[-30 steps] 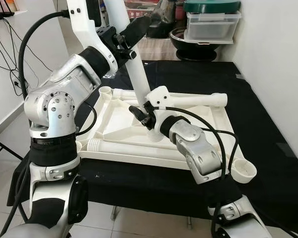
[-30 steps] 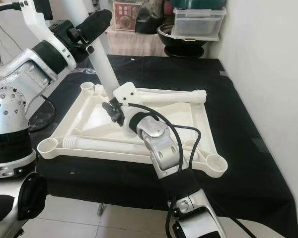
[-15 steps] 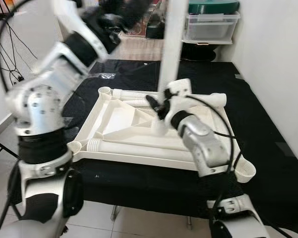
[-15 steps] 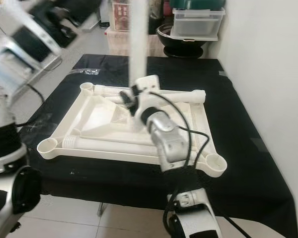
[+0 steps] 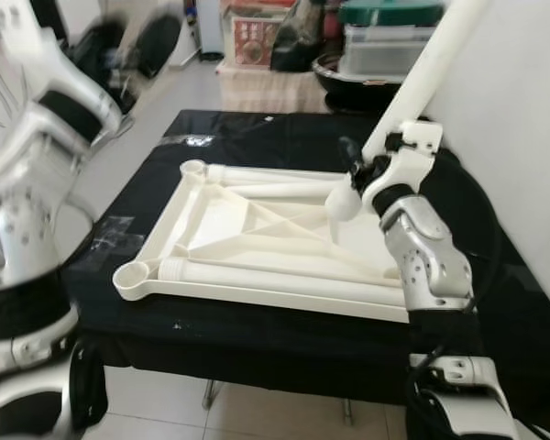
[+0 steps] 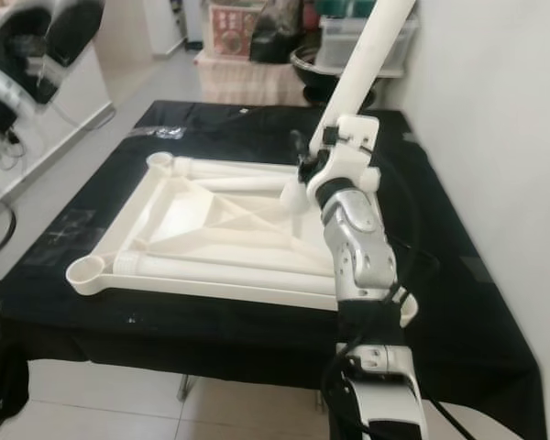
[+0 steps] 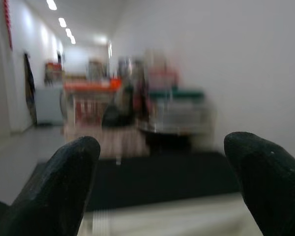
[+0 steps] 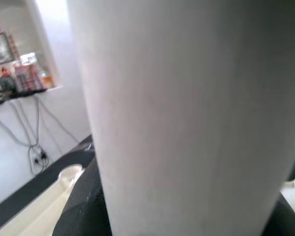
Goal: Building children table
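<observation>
Smooth white round leg (image 5: pixel 420 78) swung right, right fingers (image 5: pixel 356 163) clamped.

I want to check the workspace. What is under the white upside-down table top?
A black cloth lies under the white table top and hangs over the near edge. What supports the cloth is covered; two thin legs show below.

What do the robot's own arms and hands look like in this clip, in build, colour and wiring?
Both arms are silver metal with rounded joint housings and black bands between segments. The right arm has black cables looping along its forearm and a white bracket at the wrist. The left arm is blurred. The left hand has two thick, rounded black fingers.
</observation>
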